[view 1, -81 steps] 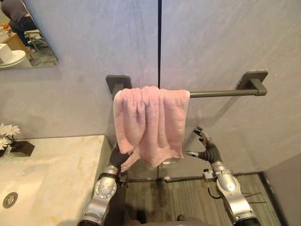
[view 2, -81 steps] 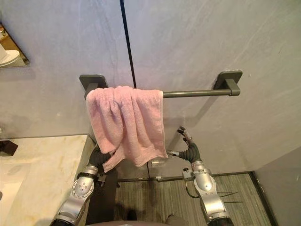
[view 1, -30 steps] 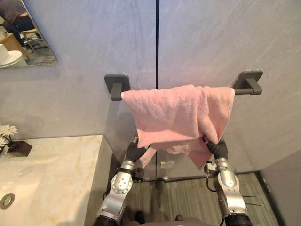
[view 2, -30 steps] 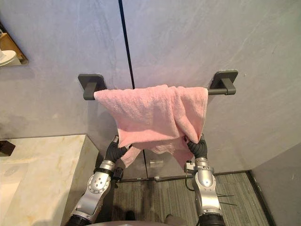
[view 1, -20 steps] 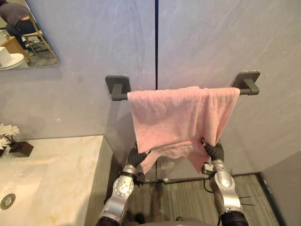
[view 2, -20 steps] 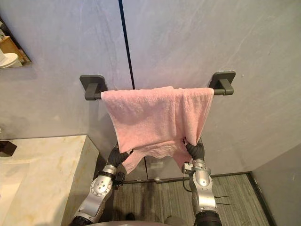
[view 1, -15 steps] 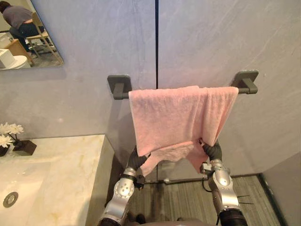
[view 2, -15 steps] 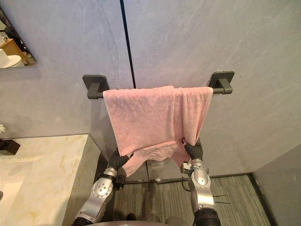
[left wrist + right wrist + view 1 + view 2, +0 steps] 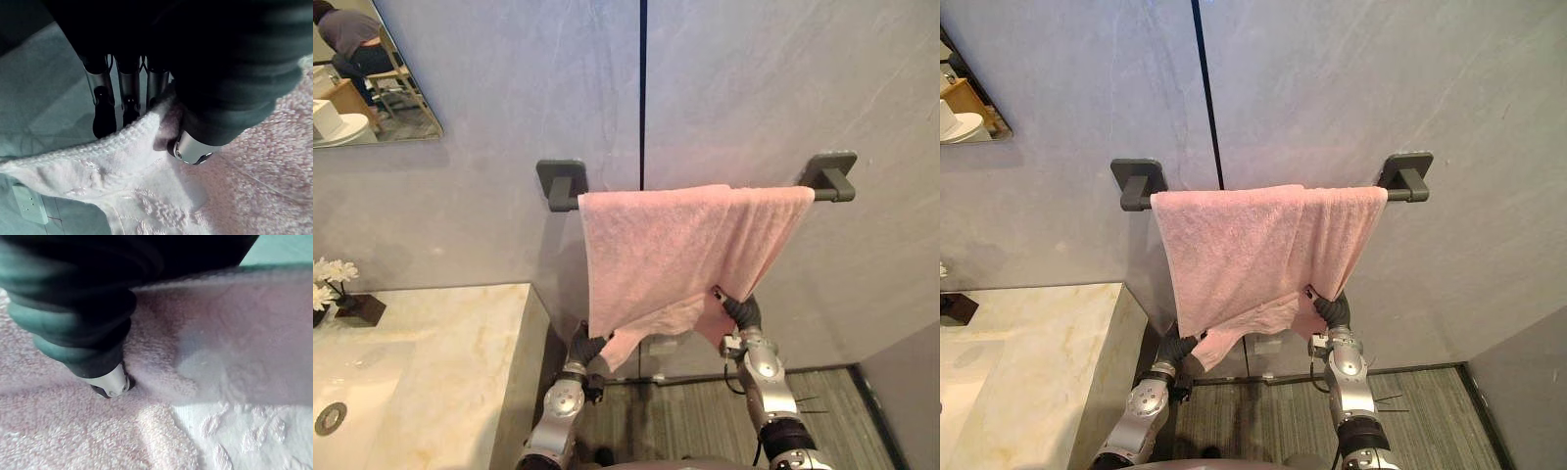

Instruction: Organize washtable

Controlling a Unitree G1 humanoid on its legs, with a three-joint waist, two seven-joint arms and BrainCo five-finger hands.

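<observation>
A pink towel (image 9: 675,245) hangs spread along the dark grey towel bar, from just right of the left bracket (image 9: 560,183) to the right bracket (image 9: 830,177). My left hand (image 9: 584,346) holds its lower left corner. In the left wrist view the thumb (image 9: 188,147) pinches the towel's hem against the fingers (image 9: 102,115) behind it. My right hand (image 9: 741,312) holds the lower right corner, which is drawn out towards it. In the right wrist view its thumb (image 9: 110,382) presses into the cloth and its fingers are hidden behind a fold.
A marble washtable (image 9: 440,352) with a sink drain (image 9: 333,418) is at the left. White flowers (image 9: 331,276) in a dark block stand at its back. A mirror (image 9: 372,69) above reflects a seated person. A wall socket (image 9: 661,345) sits under the towel.
The towel, bunched at the bar's left end 2.7 s ago, now lies flat across the bar. Over the last second my left hand has come down, both hands still holding its lower corners.
</observation>
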